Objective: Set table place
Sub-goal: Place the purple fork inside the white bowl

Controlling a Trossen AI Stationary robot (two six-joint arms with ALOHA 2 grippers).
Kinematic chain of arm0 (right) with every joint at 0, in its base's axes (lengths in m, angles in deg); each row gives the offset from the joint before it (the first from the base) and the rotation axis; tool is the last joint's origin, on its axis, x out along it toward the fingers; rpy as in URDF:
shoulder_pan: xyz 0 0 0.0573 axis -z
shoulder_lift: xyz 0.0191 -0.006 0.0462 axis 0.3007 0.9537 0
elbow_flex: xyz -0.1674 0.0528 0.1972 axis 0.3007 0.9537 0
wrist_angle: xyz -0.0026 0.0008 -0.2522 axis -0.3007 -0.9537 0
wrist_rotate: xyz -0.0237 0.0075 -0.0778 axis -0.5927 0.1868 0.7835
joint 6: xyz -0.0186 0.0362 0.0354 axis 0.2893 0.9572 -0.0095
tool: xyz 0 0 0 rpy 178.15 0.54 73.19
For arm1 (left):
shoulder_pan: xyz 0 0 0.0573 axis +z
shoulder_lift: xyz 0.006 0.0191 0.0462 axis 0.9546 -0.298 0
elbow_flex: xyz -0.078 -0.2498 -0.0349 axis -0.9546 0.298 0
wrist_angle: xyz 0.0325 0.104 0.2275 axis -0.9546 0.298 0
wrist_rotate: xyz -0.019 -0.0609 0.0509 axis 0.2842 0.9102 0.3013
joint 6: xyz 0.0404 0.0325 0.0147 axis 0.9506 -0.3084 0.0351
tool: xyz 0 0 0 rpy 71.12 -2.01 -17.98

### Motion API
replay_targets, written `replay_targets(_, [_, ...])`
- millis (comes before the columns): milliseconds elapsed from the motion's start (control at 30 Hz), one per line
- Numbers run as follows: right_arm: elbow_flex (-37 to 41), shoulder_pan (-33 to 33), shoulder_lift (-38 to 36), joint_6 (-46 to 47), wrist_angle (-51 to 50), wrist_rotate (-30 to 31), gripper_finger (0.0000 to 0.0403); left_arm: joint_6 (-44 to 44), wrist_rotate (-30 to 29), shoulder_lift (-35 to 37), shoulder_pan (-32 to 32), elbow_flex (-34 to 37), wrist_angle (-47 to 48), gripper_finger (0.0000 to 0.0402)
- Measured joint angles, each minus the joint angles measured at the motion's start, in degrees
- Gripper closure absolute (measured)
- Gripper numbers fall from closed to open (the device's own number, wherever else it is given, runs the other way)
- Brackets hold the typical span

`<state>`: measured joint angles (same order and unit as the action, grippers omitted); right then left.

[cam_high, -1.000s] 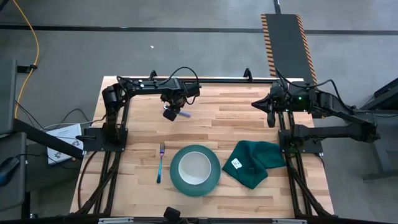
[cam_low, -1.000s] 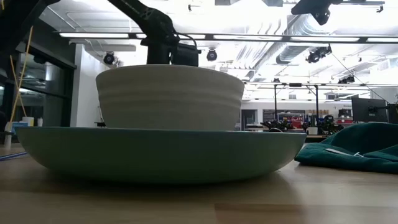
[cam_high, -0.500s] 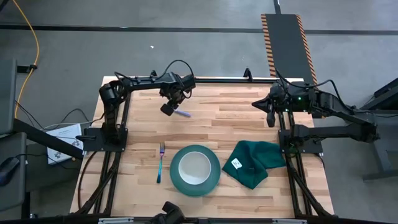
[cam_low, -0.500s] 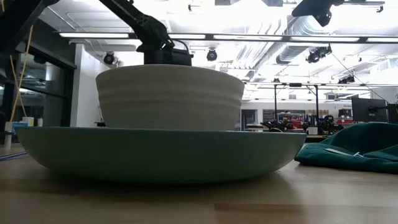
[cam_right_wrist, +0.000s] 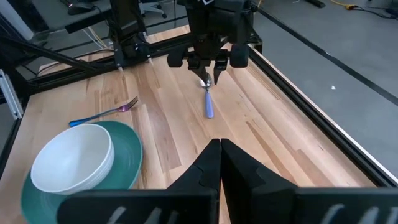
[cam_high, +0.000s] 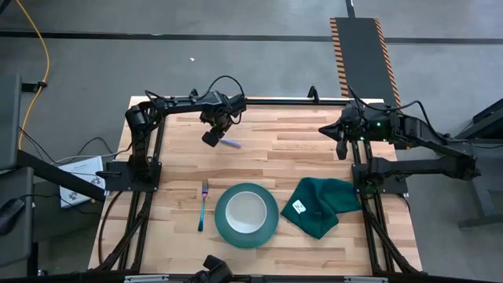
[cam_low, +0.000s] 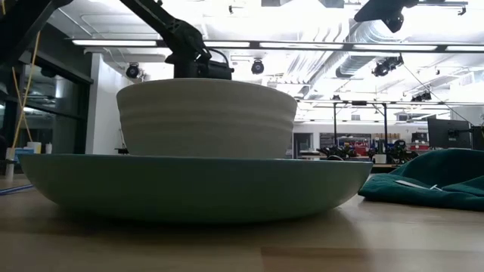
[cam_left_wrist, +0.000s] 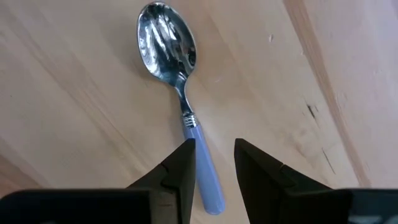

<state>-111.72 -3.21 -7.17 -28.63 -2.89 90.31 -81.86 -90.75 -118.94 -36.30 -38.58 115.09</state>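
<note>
A spoon (cam_left_wrist: 180,93) with a blue-purple handle lies flat on the table's far left part; it also shows in the high view (cam_high: 230,144). My left gripper (cam_left_wrist: 214,146) is open low over it, one finger on each side of the handle. The white bowl (cam_high: 246,209) sits in the teal plate (cam_high: 271,226) near the front edge. The fork (cam_high: 203,206) lies left of the plate. My right gripper (cam_right_wrist: 219,149) is shut and empty at the far right (cam_high: 342,145). My left gripper comes from above with its fingers (cam_left_wrist: 183,165) across the spoon's handle (cam_left_wrist: 198,155), near its middle. I cannot tell whether the fingers touch the handle. The spoon lies flat on the table.
A dark green cloth (cam_high: 322,204) with a white tag lies right of the plate. The black frame (cam_high: 275,102) runs along the table's far edge behind the spoon. Bare wood lies between the spoon and the plate.
My left gripper has moved slightly toward the far edge and is over the spoon's handle. The spoon has stayed in place on the table.
</note>
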Motion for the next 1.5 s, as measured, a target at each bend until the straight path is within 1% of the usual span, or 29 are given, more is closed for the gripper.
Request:
replay_targets(200, [0.00, 0.00, 0.00, 0.13, -0.02, 0.36, 0.0402, -0.01, -0.67, 0.01, -0.01, 0.00, 0.17, 0.0300])
replay_targets(333, [0.00, -0.01, 0.01, 0.14, 0.14, 0.87, 0.0402, -0.36, 0.03, 0.33, -0.84, 0.00, 0.32, 0.0300])
replay_targets(433, [0.00, 0.00, 0.02, 0.09, 0.44, 1.00, 0.0402, -3.33, 0.37, 0.72, -2.01, 0.04, 1.62, 0.0300])
replay_targets(533, [0.00, -0.02, 0.02, 0.07, 0.44, 1.00, 0.0402, -6.50, -1.09, 1.21, -3.18, 0.15, 2.24, 0.0300])
replay_targets(633, [0.00, 0.00, 0.02, 0.08, 0.23, 1.02, 0.0402, -4.49, -1.46, 1.58, -3.03, 2.39, 0.44, 0.0300])
replay_targets(733, [0.00, -0.02, 0.02, 0.04, 0.09, 1.02, 0.0402, -3.83, 0.92, 2.26, -2.36, 5.43, -2.91, 0.0300])
replay_targets(833, [0.00, -0.02, 0.02, 0.00, 0.05, 1.02, 0.0402, -2.96, 1.68, 2.60, -2.23, 7.10, -7.32, 0.0300])
replay_targets(933, [0.00, -0.02, 0.02, 0.00, 0.05, 1.00, 0.0402, -2.09, 2.68, 2.58, -2.26, 7.50, -7.43, 0.0300])
replay_targets(1300, [0.00, -0.02, 0.02, 1.05, -1.06, 0.62, 0.0402, -1.54, 1.39, 2.58, -2.09, 7.48, -5.31, 0.0300])
replay_targets(1500, [0.00, -0.02, 0.02, 1.10, -1.05, 0.58, 0.0402, 1.11, 1.41, 2.58, 0.07, 7.48, -6.32, 0.0300])
